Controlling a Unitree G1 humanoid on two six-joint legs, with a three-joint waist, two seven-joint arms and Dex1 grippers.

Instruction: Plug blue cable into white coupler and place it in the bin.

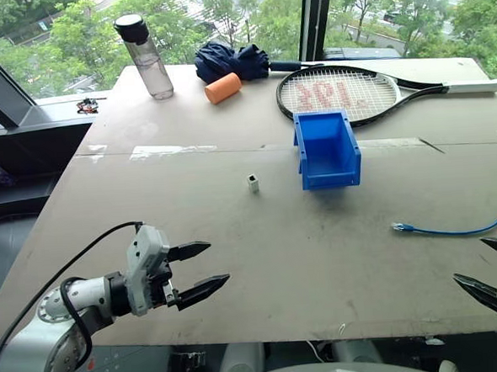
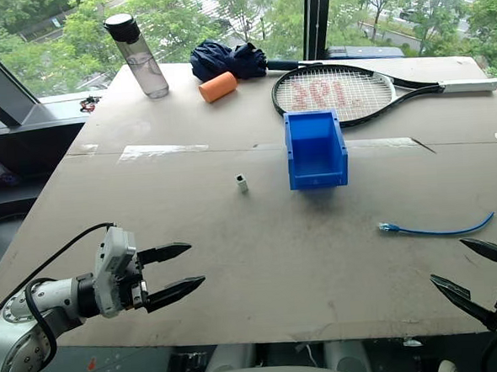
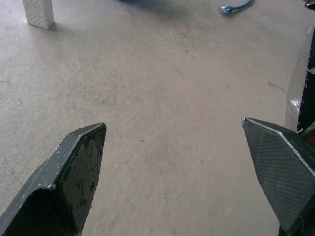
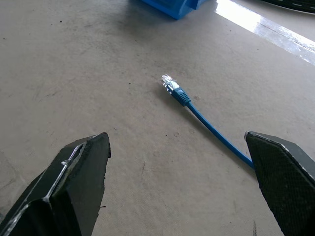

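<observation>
We hold both pincers released and empty at the near edge of the table (image 1: 236, 263), which is a sensible ready posture: nothing is grasped, and each pincer faces the part it appears best placed to take. The left pincer (image 1: 209, 264) hovers over the near left of the table, jaws spread wide, pointing toward the centre. The right pincer (image 2: 473, 272) sits at the near right corner, jaws equally spread. The cable (image 1: 449, 228) lies flat on the table at the right, just beyond the right pincer, with its clear plug (image 4: 168, 81) pointing left toward the middle of the table; in the right wrist view the cord runs down to the right and passes under the right finger. The coupler (image 1: 253, 182) stands upright near the table centre, well apart from the left pincer and farther in than it, and it appears far ahead in the left wrist view. The bin (image 1: 326, 150) rests just right of the coupler, open top up, with its cut-away front facing the near side. We judge that the task has not begun: the plug is not in the coupler and the bin is empty. The racket, bottle, foam cylinder and cloth at the far end play no part.
</observation>
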